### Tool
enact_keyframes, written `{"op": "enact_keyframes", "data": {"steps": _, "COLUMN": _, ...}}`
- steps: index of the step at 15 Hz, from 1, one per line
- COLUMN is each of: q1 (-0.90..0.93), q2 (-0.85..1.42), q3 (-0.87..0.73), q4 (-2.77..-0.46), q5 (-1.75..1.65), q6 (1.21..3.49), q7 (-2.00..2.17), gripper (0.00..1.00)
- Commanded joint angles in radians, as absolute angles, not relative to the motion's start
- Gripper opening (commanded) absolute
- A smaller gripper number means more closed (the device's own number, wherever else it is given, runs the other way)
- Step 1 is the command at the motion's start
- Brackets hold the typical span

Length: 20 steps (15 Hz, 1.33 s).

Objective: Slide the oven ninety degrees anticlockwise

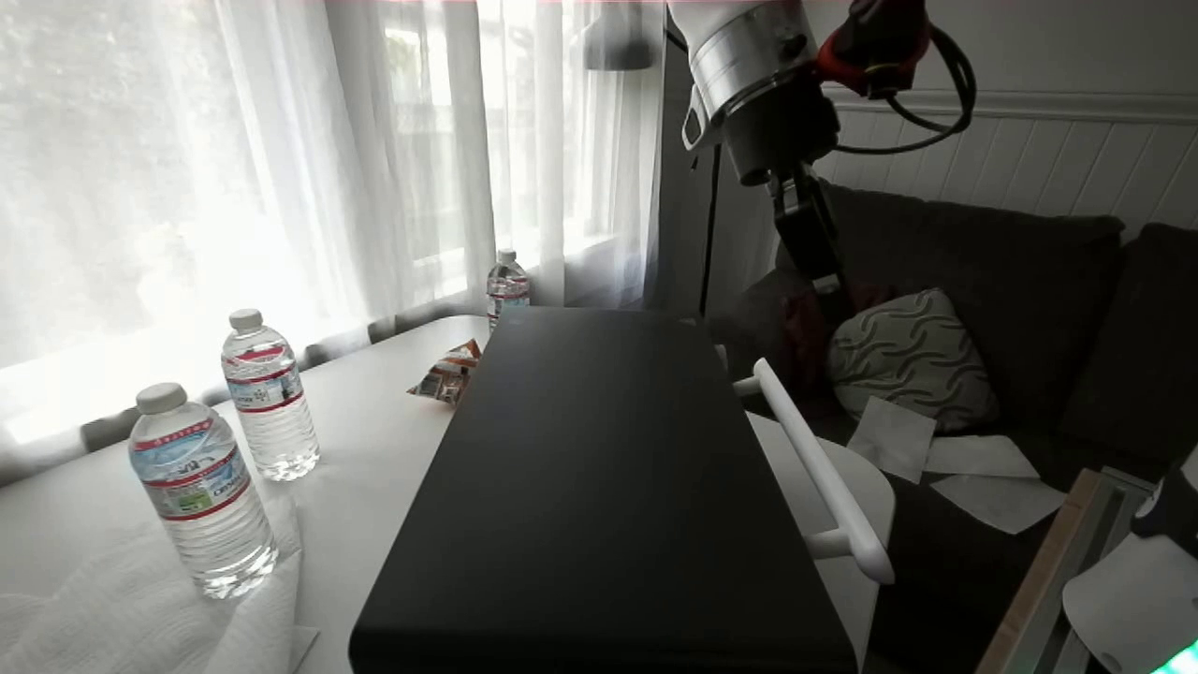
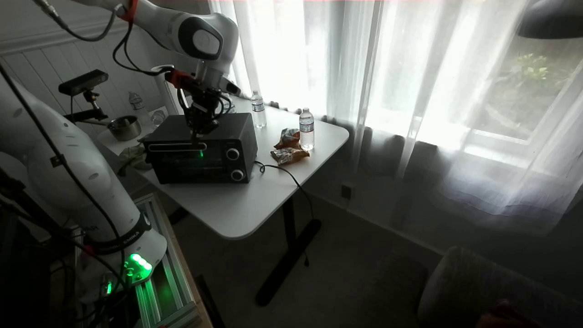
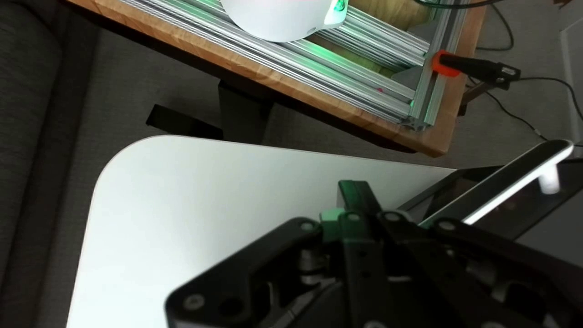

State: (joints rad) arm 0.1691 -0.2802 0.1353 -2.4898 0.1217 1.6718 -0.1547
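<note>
"Oven (image 1: 599, 468): where does it stand relative to the jaws?"

"Just beside them. The jaws hang closed upon each other on the side of its door (image 2: 182, 166), near the knobs (image 2: 232, 154); in an exterior view a gap separates them from the handle (image 1: 810, 449)."

"And outward from there?"

"Below the jaws, the white counter (image 3: 182, 218) bears the oven. Across the oven from them: crinkled packets (image 2: 290, 156) and upright water bottles (image 1: 201, 491). Outermost, on the jaws' own side: the robot base (image 2: 150, 243), lit green."
</note>
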Motion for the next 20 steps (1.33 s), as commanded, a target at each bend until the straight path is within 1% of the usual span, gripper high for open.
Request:
{"op": "enact_keyframes", "data": {"steps": 1, "q1": 0.171, "q2": -0.279, "q3": 0.137, "q4": -2.528, "q5": 0.143, "q6": 1.712, "q7": -0.124, "gripper": 0.00}}
{"op": "enact_keyframes", "data": {"steps": 3, "q1": 0.172, "q2": -0.274, "q3": 0.141, "q4": -2.549, "q5": 0.165, "q6": 1.764, "q7": -0.093, "gripper": 0.00}}
{"op": "enact_keyframes", "data": {"steps": 8, "q1": 0.164, "q2": -0.279, "q3": 0.157, "q4": -2.606, "q5": 0.175, "q6": 1.981, "q7": 0.062, "gripper": 0.00}}
{"op": "enact_keyframes", "data": {"steps": 11, "q1": 0.150, "q2": -0.287, "q3": 0.165, "q4": -2.629, "q5": 0.115, "q6": 2.048, "q7": 0.169, "gripper": 0.00}}
{"op": "enact_keyframes", "data": {"steps": 20, "q1": 0.146, "q2": -0.259, "q3": 0.167, "q4": -2.618, "q5": 0.141, "q6": 2.197, "q7": 0.343, "gripper": 0.00}}
